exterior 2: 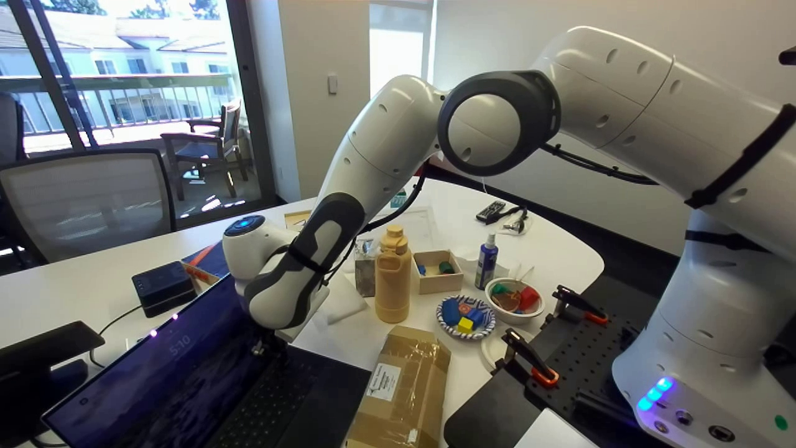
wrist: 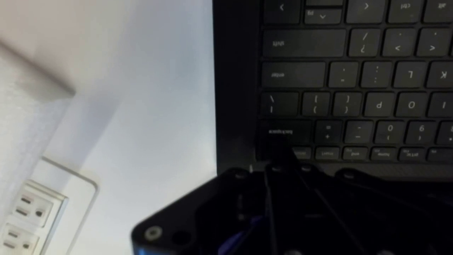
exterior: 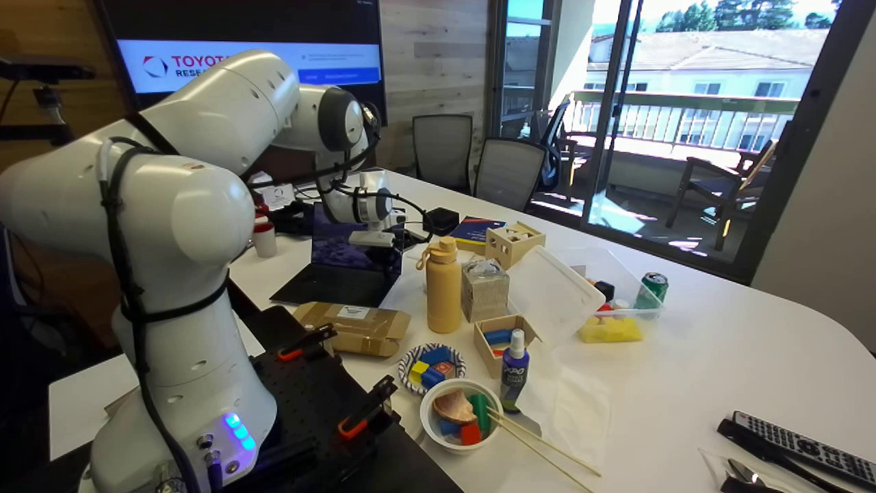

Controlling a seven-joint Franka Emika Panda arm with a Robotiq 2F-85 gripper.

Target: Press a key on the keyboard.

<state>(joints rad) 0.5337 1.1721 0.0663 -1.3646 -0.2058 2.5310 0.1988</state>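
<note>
Evidently, the gripper [wrist: 284, 152] was held narrow, fingers together around nothing visible, presumably as one slim prod for a single key. In the wrist view, the keyboard [wrist: 378, 104] spread from twelve to three o'clock of the fingertips, with the backspace key [wrist: 283, 131] at twelve; contact could not be told. In an exterior view, the laptop screen [exterior 2: 168, 370] stood raised at nine o'clock from the keys, probably to leave them exposed from above.
</note>
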